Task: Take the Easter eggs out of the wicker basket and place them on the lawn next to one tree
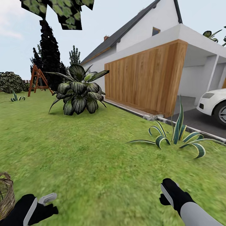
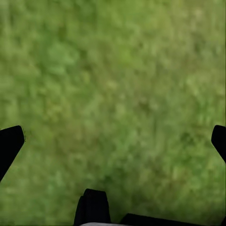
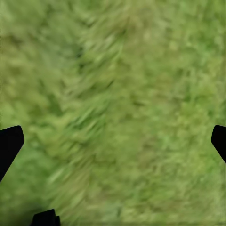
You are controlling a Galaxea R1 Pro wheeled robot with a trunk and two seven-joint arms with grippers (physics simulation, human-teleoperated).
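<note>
The lawn [image 1: 94, 163] is a mottled, slightly blurred green, flat and grainy, running from the bottom of the frame up to the house. At the lower left edge a slice of the wicker basket [image 1: 5, 196] shows: brown woven strands, a rounded wall, cut off by the frame so its inside cannot be seen (no eggs are visible from here).

The left gripper [image 1: 47, 204], black with a pale grey finger, sits at the bottom left, just beside the basket and to its right, not touching it. In the left wrist view its dark fingertips [image 2: 10, 143] stand at opposite edges with bare grass [image 2: 113, 94] between them, so it is spread wide and holds nothing. The right gripper [image 1: 166, 194] is at the bottom right, well apart from the basket; in its wrist view the fingertips [image 3: 9, 141] are likewise far apart over streaky grass [image 3: 113, 103], released and empty.

In the upper middle stands a broad-leaved shrub [image 1: 78, 92] with dark striped leaves. Right of centre a spiky striped plant [image 1: 175, 135] grows by the paving. Behind are a white house [image 1: 157, 28] with a smooth wooden plank wall [image 1: 141, 78], a white car [image 1: 213, 103] at the right edge, a red-brown wooden frame [image 1: 37, 80] and a black conifer [image 1: 50, 53] at upper left.
</note>
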